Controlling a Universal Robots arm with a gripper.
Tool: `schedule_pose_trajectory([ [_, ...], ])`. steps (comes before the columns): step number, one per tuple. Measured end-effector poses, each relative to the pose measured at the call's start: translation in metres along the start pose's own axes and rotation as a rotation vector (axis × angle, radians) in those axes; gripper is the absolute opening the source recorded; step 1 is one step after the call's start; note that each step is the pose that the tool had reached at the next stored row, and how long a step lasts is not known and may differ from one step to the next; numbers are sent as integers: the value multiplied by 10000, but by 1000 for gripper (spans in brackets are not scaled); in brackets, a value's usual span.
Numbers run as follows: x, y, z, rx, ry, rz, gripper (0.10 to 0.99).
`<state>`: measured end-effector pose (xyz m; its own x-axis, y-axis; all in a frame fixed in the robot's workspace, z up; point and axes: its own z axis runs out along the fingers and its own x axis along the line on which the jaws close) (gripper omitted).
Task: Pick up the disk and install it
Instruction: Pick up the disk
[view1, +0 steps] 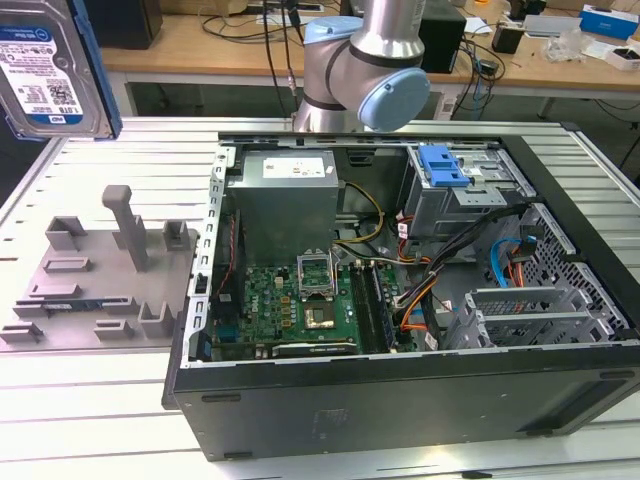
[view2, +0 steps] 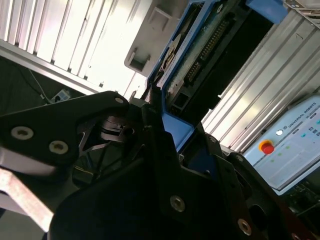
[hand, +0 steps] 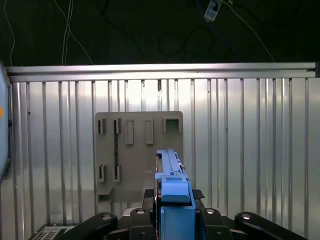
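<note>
Ribbed metal table, open computer case. Disk: held aloft, long axis roughly upright, label toward the exterior view. Gripper: clamped on its blue carrier.

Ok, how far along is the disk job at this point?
Pickup looks done: the disk is held in the air above the grey holder plate. In hand: in the first wrist view the gripper is shut on its blue carrier. Left: the install. In the exterior view the disk hangs at the exterior view's left, well apart from the open computer case.
</note>
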<state>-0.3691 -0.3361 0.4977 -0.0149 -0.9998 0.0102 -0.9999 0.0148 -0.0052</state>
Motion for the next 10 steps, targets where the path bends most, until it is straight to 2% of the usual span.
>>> schedule_pose_trajectory([
  [10, 228, -273, 4, -1, 0, 2, 369],
])
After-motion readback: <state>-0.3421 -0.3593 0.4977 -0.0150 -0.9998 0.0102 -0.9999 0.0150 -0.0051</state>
